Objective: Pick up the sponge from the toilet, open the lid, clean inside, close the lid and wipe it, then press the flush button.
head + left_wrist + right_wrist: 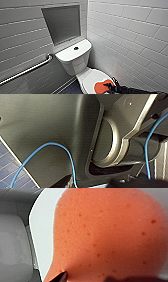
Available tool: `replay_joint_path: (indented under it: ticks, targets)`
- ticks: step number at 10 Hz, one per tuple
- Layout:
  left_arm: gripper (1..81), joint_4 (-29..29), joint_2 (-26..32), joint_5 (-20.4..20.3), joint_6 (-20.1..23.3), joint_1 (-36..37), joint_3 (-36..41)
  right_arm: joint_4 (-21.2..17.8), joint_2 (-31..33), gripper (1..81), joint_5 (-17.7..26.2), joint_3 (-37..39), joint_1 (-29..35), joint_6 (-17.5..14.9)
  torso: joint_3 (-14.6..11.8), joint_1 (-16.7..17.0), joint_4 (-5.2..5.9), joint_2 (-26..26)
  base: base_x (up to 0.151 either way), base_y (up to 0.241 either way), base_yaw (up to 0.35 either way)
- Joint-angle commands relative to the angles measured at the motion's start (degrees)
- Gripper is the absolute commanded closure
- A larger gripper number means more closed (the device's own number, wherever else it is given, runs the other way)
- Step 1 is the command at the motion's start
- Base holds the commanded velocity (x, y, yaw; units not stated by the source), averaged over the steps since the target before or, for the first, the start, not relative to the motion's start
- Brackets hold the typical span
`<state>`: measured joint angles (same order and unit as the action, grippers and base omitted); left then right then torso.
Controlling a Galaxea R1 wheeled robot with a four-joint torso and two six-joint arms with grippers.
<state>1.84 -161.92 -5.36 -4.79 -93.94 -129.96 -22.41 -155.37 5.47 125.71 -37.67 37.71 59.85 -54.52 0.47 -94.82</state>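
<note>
Item: sponge (100, 87), orange-red, lying flat on the closed lid (87, 78) of the toilet (72, 58), lower right of the head frame.
Right end effector (109, 87): at the sponge, over its right part. Whether it is apart or clamped cannot be told.
Right wrist view: sponge seen close up, white lid beneath it.
Step, as judged: picking up the sponge.
Next move calls for a secure closure on the soft pad, then a lift clear of the lid.
</note>
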Motion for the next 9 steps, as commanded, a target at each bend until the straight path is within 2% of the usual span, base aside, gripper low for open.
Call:
replay_joint_path:
  ticks: [1,2,4,6,7,9]
  targets:
    - [1.0,-0.3,0.5,4.7,-0.1,-1.4,0.8,-0.1,-0.8,1.0,1.7,2.8,6.9,-0.3,0.0,0.0,0.0,0.0,0.0,0.0,0.0]
    - [1.0,-0.3,0.6,4.7,-0.1,-1.6,0.6,0.2,-1.5,1.0,1.7,2.9,6.9,-0.8,0.0,0.0,0.0,0.0,0.0,0.0,0.0]
    - [1.0,-0.6,0.5,4.7,-0.2,-1.6,0.0,4.3,-2.6,1.0,1.2,1.2,5.7,-2.4,0.0,0.0,0.0,0.0,0.0,0.0,0.0]
    - [1.0,-0.6,0.5,4.7,-0.2,-1.7,0.0,8.9,-2.9,1.0,-3.4,0.4,2.8,-2.5,0.0,0.0,0.0,0.0,0.0,0.0,0.0]
    - [1.0,-0.6,0.6,4.7,-0.2,-1.7,0.0,10.1,-2.8,1.0,-5.2,0.4,1.4,-2.5,0.0,0.0,0.0,0.0,0.0,0.0,0.0]
    - [1.0,-0.6,0.5,4.7,-0.2,-1.7,0.0,10.9,-2.8,1.0,-5.6,0.7,0.2,-2.5,0.0,0.0,0.0,0.0,0.0,0.0,0.0]
